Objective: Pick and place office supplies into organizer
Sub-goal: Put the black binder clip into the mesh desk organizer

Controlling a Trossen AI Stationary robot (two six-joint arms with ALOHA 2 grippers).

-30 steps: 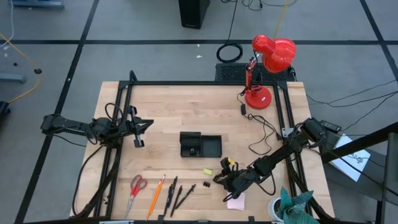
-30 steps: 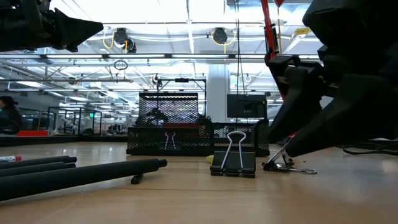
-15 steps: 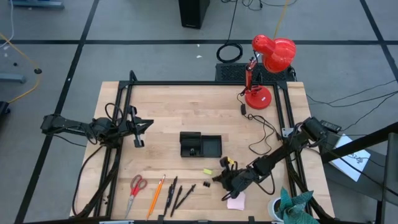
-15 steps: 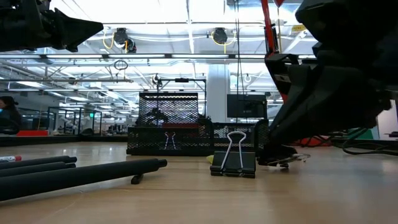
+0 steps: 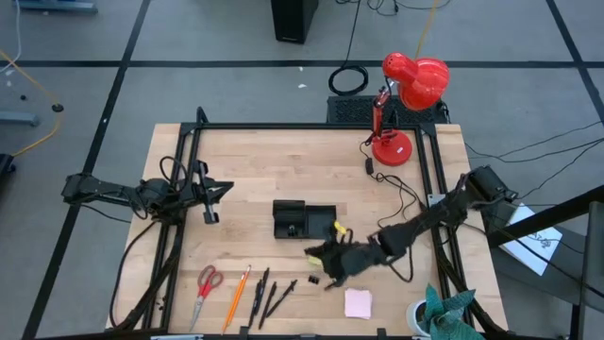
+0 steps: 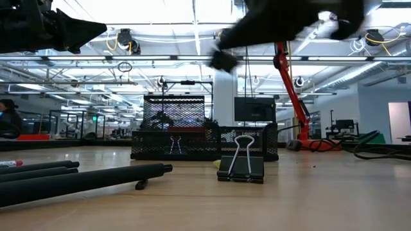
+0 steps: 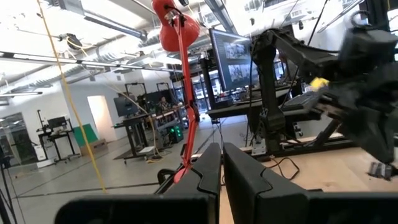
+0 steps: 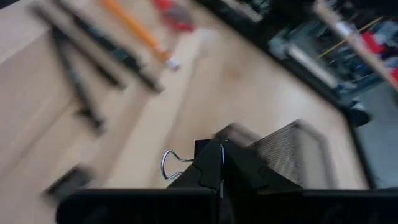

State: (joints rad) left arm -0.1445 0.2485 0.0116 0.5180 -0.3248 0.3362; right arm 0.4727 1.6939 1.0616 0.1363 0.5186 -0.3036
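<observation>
Right gripper [image 5: 319, 257], fingers pressed together on a small black clip [image 8: 180, 163], hangs just front of the organizer [image 5: 304, 220] at mid-tabletop; scissors [image 5: 206, 282], pencil [image 5: 236, 294], pens [image 5: 264, 293], another clip [image 5: 287, 284] and note pad [image 5: 358, 303] lie unplaced along the front edge.

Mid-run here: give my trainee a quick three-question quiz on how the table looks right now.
1. True or false: the pink note pad lies on the table, outside the organizer.
2. The right gripper has its jaws shut on: A) the scissors, B) a binder clip, C) the orange pencil.
3. Fill in: the left gripper waits towards the table's ___ side.
Key: 1 true; 2 B; 3 left.
</observation>
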